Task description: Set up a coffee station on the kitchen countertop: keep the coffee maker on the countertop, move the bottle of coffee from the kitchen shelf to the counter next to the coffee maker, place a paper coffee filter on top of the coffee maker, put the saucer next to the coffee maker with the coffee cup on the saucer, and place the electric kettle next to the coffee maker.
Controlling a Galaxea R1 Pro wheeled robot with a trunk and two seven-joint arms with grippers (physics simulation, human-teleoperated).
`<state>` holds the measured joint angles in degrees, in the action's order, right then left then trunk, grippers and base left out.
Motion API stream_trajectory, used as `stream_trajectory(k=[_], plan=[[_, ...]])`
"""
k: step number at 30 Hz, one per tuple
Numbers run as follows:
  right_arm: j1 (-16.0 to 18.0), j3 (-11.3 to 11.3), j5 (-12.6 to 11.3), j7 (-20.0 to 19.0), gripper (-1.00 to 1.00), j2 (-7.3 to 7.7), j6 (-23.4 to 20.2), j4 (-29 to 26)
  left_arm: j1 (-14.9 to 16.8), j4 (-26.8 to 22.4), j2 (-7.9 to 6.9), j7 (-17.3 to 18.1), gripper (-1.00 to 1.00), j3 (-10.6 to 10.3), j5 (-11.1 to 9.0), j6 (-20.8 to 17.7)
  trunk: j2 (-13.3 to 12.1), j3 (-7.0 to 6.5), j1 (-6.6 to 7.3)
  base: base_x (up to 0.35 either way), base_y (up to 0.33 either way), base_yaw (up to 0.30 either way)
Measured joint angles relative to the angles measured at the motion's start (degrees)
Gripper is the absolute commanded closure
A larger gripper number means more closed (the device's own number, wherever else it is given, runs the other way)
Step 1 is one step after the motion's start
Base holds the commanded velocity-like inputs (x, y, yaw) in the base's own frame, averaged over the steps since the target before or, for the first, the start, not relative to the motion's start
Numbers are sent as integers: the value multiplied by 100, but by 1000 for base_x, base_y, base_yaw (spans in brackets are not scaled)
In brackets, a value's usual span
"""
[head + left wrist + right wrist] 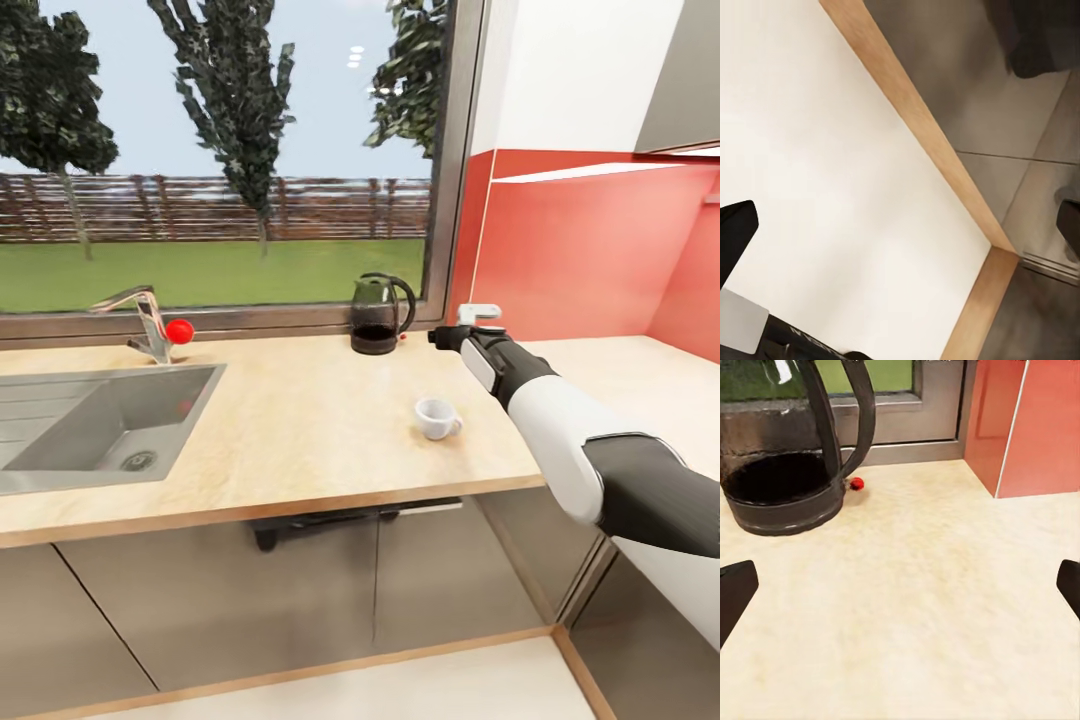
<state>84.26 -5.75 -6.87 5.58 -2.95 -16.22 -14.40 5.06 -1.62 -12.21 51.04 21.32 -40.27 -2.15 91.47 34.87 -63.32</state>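
The right gripper [900, 585] hangs wide open and empty over the countertop [300, 420], just right of the electric kettle [380, 314], which stands at the far edge beneath the window [220, 150]. The left gripper [900, 232], also spread wide and holding nothing, points down at pale floor. The coffee cup [437, 418] sits near the counter's front; a sink [100, 430] lies left.

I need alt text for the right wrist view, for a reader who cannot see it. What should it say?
A dark glass electric kettle stands on a pale wooden countertop before a window, with a red wall panel to one side. The open right pincer frames the bare counter, its two black fingertips at the picture's edges.
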Motion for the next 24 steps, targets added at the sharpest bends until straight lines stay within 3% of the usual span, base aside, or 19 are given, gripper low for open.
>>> stream_trajectory(k=[24], plan=[[0, 6, 15, 1, -100, -10, 0, 8, 0, 9, 0, -1, -100, 0, 0, -6, 0, 0, -1, 136, 0, 0]])
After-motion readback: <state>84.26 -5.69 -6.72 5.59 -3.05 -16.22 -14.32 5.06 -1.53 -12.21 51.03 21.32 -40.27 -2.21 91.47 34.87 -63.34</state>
